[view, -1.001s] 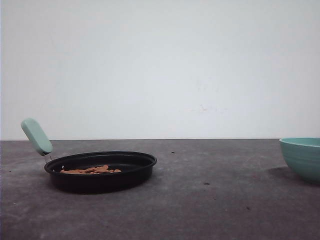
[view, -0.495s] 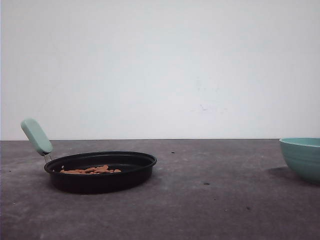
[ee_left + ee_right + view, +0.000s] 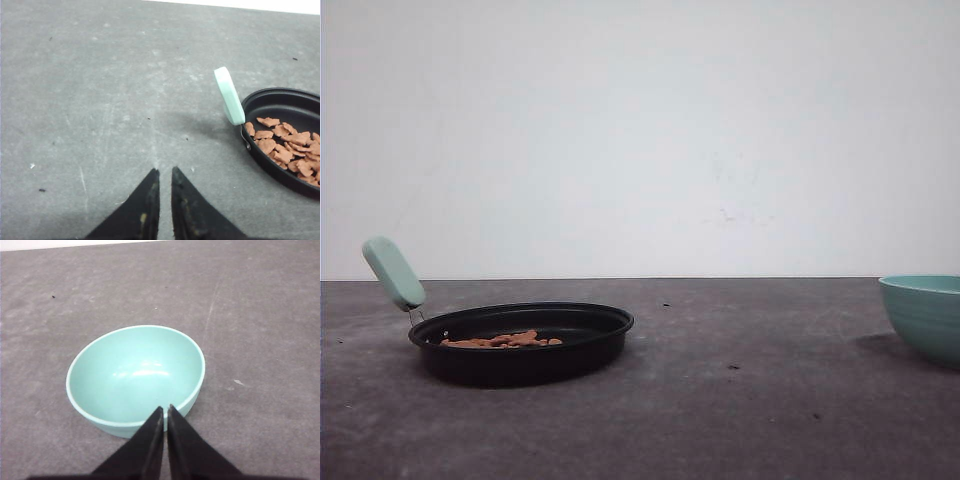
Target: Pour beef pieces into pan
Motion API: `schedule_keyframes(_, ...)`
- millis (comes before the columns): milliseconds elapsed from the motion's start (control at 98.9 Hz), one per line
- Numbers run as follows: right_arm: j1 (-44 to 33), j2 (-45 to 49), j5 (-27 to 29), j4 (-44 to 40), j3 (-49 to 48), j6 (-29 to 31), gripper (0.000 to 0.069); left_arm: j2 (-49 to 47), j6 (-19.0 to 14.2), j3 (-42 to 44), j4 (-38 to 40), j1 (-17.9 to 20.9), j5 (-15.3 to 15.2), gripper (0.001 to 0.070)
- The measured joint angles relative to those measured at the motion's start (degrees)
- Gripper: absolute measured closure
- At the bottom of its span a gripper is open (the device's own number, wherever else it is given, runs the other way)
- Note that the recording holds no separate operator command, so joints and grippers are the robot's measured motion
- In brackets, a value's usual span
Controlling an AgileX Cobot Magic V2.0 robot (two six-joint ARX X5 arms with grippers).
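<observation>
The black pan (image 3: 520, 345) sits on the table at the left, its mint-green handle (image 3: 393, 273) slanting up to the left. Beef pieces (image 3: 502, 341) lie inside it, seen closer in the left wrist view as reddish-brown chunks (image 3: 285, 149) in the pan (image 3: 265, 160). My left gripper (image 3: 162, 171) hangs shut over bare table, apart from the handle (image 3: 229, 96), holding nothing. My right gripper (image 3: 165, 408) is shut, its tips over the near rim of the teal bowl (image 3: 135, 377), which looks empty.
The teal bowl (image 3: 923, 315) stands at the table's right edge in the front view. Grey table (image 3: 740, 400) stretches between pan and bowl, with a few dark specks. A white wall rises behind the table.
</observation>
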Motion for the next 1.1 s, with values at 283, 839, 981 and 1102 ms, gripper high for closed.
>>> schedule_keyframes(283, 0.0, 0.0, 0.0, 0.0, 0.0, 0.0, 0.0681, 0.0, 0.79, 0.0, 0.0, 0.0, 0.0, 0.0693)
schedule_keyframes(839, 0.0, 0.0, 0.0, 0.0, 0.0, 0.0, 0.0681, 0.0, 0.79, 0.0, 0.0, 0.0, 0.0, 0.0693)
schedule_keyframes(981, 0.0, 0.0, 0.0, 0.0, 0.0, 0.0, 0.0681, 0.0, 0.79, 0.0, 0.02, 0.0, 0.0, 0.0693)
schedule_keyframes(1102, 0.0, 0.0, 0.0, 0.0, 0.0, 0.0, 0.0681, 0.0, 0.79, 0.0, 0.0, 0.0, 0.0, 0.0693)
